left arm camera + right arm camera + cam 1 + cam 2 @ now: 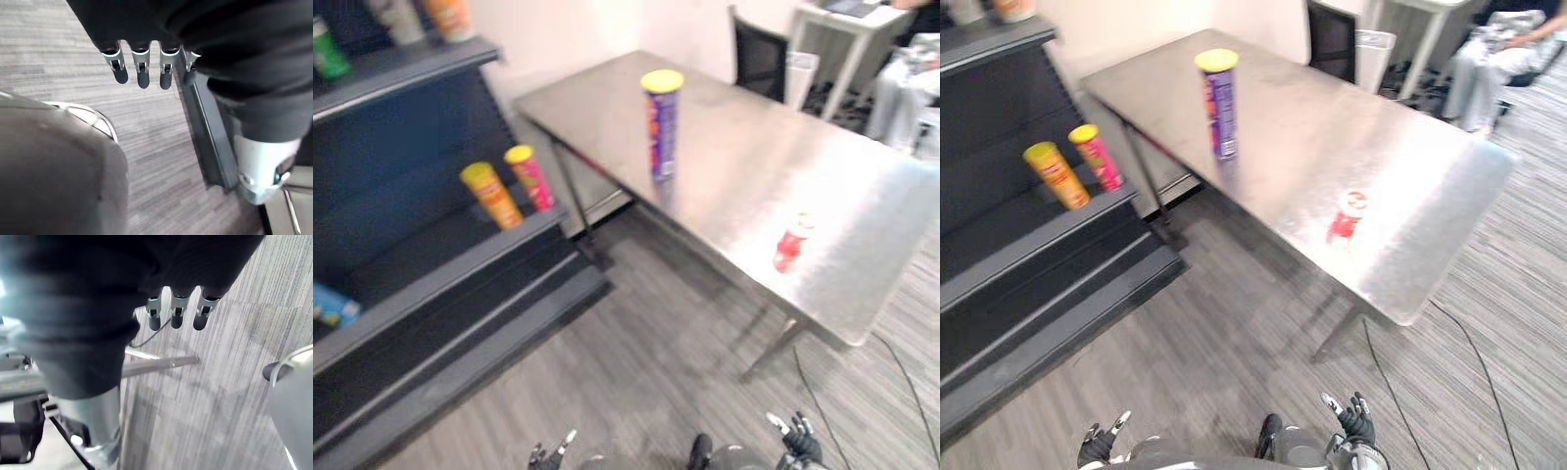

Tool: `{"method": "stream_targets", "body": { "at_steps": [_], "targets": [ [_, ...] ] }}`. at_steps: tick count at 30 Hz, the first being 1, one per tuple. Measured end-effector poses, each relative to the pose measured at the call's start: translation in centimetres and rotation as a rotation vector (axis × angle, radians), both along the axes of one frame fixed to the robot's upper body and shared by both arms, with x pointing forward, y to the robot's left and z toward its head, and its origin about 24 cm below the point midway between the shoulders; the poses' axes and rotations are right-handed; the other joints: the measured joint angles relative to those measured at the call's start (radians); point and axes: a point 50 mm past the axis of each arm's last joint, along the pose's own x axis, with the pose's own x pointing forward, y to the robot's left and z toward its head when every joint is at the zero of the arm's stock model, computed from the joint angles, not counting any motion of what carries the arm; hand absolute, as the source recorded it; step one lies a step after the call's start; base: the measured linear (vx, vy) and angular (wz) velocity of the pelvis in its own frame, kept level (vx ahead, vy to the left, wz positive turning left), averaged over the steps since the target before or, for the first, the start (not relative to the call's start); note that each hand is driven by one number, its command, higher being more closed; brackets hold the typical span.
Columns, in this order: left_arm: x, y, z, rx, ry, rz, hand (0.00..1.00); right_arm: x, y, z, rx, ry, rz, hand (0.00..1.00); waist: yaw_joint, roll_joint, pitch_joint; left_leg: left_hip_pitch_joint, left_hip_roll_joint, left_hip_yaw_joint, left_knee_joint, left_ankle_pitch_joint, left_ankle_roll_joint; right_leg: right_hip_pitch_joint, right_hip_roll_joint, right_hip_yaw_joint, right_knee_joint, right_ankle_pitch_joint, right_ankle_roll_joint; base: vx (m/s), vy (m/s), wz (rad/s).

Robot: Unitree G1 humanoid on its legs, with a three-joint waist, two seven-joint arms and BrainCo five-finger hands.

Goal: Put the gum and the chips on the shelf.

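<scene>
So, nothing is picked up yet; the task is at its very start. The chips can (662, 122), tall and purple w/ a yellow lid, stands upright on the desk (754, 147), toward its far-left part. The gum (792, 243), a small red-and-white container, sits on the desk close to the near-right edge, well apart from the chips can. It's too blurred to tell if it's upright.

The left hand (1097, 447) and right hand (1356, 419) both hang low over the floor (636, 382), short of the desk. Both have fingers straight and loose w/ nothing in them.

The shelf (440, 269) stands to the left.

Next move, as I judge it: close in on the desk and reach for one item. The gum looks the easier first pick since it's nearer and on the right-hand side. The chips can is tall, so it prob. needs a grip around mid-body, as a nudge at the top could tip it.

Other stuff:
- A yellow can (491, 195) and a pink can (530, 177) stand side by side at the right end of the middle board, w/ room left of them.
- A green bottle (328, 49) and an orange thing (450, 15) are on the top board.
- A blue packet (333, 305) lies lower left.
- A chair (759, 54) stands past the desk.
- A person (1498, 44) is seated far right, well apart.

In the way: the desk's left corner and legs sit just beside the shelf's right end, so the carry path there looks tight.
</scene>
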Motion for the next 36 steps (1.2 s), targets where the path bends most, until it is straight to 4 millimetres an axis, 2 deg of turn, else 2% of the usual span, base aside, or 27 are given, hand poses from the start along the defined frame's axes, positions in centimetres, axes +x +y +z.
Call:
{"method": "stream_targets", "body": {
  "at_steps": [1, 2, 6, 8, 9, 11, 12, 13, 14, 15, 16, 18, 20, 22, 25, 27, 28, 30, 33, 36],
  "targets": [
    [0.0, 0.0, 0.0, -0.001, -0.003, 0.007, 0.0, -0.3, -0.3, 0.0, -0.009, 0.011, -0.011, 0.0, -0.001, -0.019, 0.008, -0.023, -0.038, -0.023, -0.016, -0.064, 0.009, 0.027, -0.005, 0.043, -0.02, -0.001, -0.002, 0.29, -0.058, -1.08],
    [0.0, 0.1, 0.1, 0.001, -0.014, 0.005, 0.0, -0.8, -0.4, -0.1, -0.015, 0.027, -0.021, 0.0, 0.002, -0.024, 0.008, -0.035, -0.077, -0.028, -0.069, -0.098, 0.013, 0.056, -0.013, 0.092, -0.037, 0.0, -0.003, 0.27, -0.051, -1.07],
    [0.1, 0.0, 0.2, -0.01, -0.037, -0.01, 0.0, -0.9, -0.4, -0.2, -0.023, 0.036, -0.04, 0.0, 0.003, -0.022, 0.006, -0.096, -0.165, -0.108, -0.322, -0.108, 0.025, 0.091, -0.017, 0.224, -0.066, -0.003, 0.005, 0.25, 0.075, -1.17],
    [0.2, 0.0, 0.2, -0.012, -0.049, -0.016, 0.0, -0.7, -0.3, -0.2, -0.017, 0.031, -0.047, 0.0, 0.007, -0.032, 0.004, -0.113, -0.236, -0.226, -0.521, -0.097, 0.02, 0.101, -0.038, 0.313, -0.061, 0.002, 0.035, 0.32, 0.173, -1.15],
    [0.2, 0.0, 0.2, -0.012, -0.05, -0.017, 0.0, -0.7, -0.3, -0.2, -0.018, 0.03, -0.048, 0.0, 0.008, -0.034, 0.004, -0.112, -0.25, -0.253, -0.57, -0.091, 0.017, 0.105, -0.044, 0.333, -0.062, 0.002, 0.041, 0.31, 0.22, -1.09],
    [0.2, 0.0, 0.2, -0.014, -0.05, -0.017, 0.0, -0.5, -0.5, -0.1, -0.021, 0.02, -0.053, 0.0, 0.01, -0.033, 0.001, -0.105, -0.271, -0.322, -0.684, -0.041, 0.015, 0.119, -0.062, 0.364, -0.061, -0.003, 0.068, 0.31, 0.281, -0.92],
    [0.0, -0.4, 0.1, -0.023, -0.046, -0.017, 0.0, -1.0, -0.5, -0.1, -0.021, 0.028, -0.053, 0.0, 0.012, -0.017, -0.011, -0.084, -0.271, -0.366, -0.789, 0.043, 0.02, 0.133, -0.068, 0.391, -0.059, -0.023, 0.107, 0.24, 0.262, -0.66],
    [0.0, -0.5, 0.1, -0.027, -0.045, -0.017, 0.0, -1.1, -0.5, -0.2, -0.021, 0.031, -0.054, 0.0, 0.013, -0.011, -0.015, -0.08, -0.268, -0.373, -0.801, 0.057, 0.019, 0.133, -0.066, 0.395, -0.059, -0.026, 0.112, 0.29, 0.376, -0.76],
    [-0.6, -1.5, -0.2, -0.053, -0.034, -0.02, 0.0, -1.8, -1.0, -0.2, -0.034, 0.045, -0.056, 0.0, 0.02, 0.034, -0.036, -0.064, -0.241, -0.382, -0.829, 0.131, 0.009, 0.146, -0.05, 0.411, -0.059, -0.054, 0.154, 0.23, 0.374, -0.49],
    [-0.4, -0.8, 0.0, -0.04, -0.041, -0.021, 0.0, -2.0, -0.2, -0.5, -0.009, 0.065, -0.064, 0.0, 0.026, 0.002, -0.041, -0.051, -0.274, -0.357, -0.802, 0.121, 0.014, 0.156, -0.085, 0.422, -0.045, -0.069, 0.168, 0.26, 0.432, -0.67],
    [-0.6, -0.2, 0.1, -0.02, -0.042, -0.046, 0.0, -2.0, 0.4, -0.6, 0.003, 0.059, -0.052, 0.0, 0.027, -0.023, -0.049, -0.026, -0.302, -0.335, -0.809, 0.089, 0.018, 0.144, -0.115, 0.399, -0.021, -0.074, 0.174, 0.22, 0.367, -0.47],
    [-0.7, 0.2, 0.2, -0.014, -0.038, -0.069, 0.0, -1.9, 0.9, -0.7, 0.011, 0.062, -0.036, 0.0, 0.03, -0.053, -0.061, 0.001, -0.335, -0.292, -0.814, 0.059, 0.045, 0.144, -0.158, 0.385, -0.007, -0.073, 0.177, 0.14, 0.24, -0.46],
    [-0.7, 0.5, 0.2, -0.013, -0.026, -0.115, 0.0, -1.8, 1.4, -0.8, 0.022, 0.064, -0.031, 0.0, 0.025, -0.064, -0.071, 0.023, -0.364, -0.266, -0.826, 0.04, 0.067, 0.144, -0.19, 0.38, -0.009, -0.062, 0.196, 0.12, 0.191, -0.36],
    [-0.4, 0.3, 0.1, -0.012, -0.014, -0.172, 0.0, -2.0, 1.7, -0.9, 0.032, 0.072, -0.034, 0.0, 0.023, -0.067, -0.077, 0.049, -0.382, -0.266, -0.863, 0.039, 0.067, 0.143, -0.201, 0.375, -0.014, -0.044, 0.199, 0.1, 0.13, -0.29],
    [-0.6, -0.5, -0.2, -0.051, 0.011, -0.245, 0.0, -2.1, 1.4, -0.9, 0.017, 0.076, -0.038, 0.0, 0.022, -0.042, -0.092, 0.085, -0.386, -0.271, -0.917, 0.042, 0.07, 0.134, -0.187, 0.363, -0.047, 0.018, 0.208, 0.11, 0.073, -0.49],
    [-0.8, -0.6, -0.4, -0.058, 0.036, -0.268, 0.0, -2.1, 1.2, -0.9, 0.004, 0.076, -0.042, 0.0, 0.014, -0.032, -0.107, 0.086, -0.383, -0.262, -0.929, 0.051, 0.072, 0.116, -0.183, 0.338, -0.05, 0.03, 0.215, 0.15, 0.016, -0.43],
    [-1.0, -0.5, -0.4, -0.057, 0.046, -0.279, 0.0, -2.0, 1.1, -0.9, -0.007, 0.079, -0.051, 0.0, -0.003, -0.036, -0.106, 0.088, -0.381, -0.252, -0.929, 0.053, 0.082, 0.11, -0.183, 0.308, -0.049, 0.035, 0.222, 0.16, -0.024, -0.34],
    [-0.9, -0.5, -0.4, -0.056, 0.046, -0.281, 0.0, -2.2, 0.9, -0.9, -0.021, 0.091, -0.068, 0.0, -0.002, -0.031, -0.108, 0.105, -0.372, -0.23, -0.931, 0.051, 0.086, 0.108, -0.182, 0.26, -0.053, 0.052, 0.223, 0.13, -0.03, -0.43],
    [-0.9, -0.5, -0.4, -0.056, 0.047, -0.289, 0.0, -2.2, 0.8, -0.8, -0.052, 0.104, -0.05, 0.0, 0.001, -0.03, -0.109, 0.122, -0.352, -0.19, -0.93, 0.051, 0.086, 0.11, -0.169, 0.175, -0.108, 0.124, 0.212, 0.05, -0.018, -0.63],
    [-0.8, -0.4, -0.4, -0.052, 0.05, -0.324, 0.0, -2.9, 0.2, -0.9, -0.086, 0.148, -0.105, 0.0, -0.001, -0.031, -0.108, 0.123, -0.356, -0.176, -0.927, 0.051, 0.086, 0.11, -0.174, 0.143, -0.155, 0.164, 0.202, 0.01, 0.003, -0.48]
  ]
}}
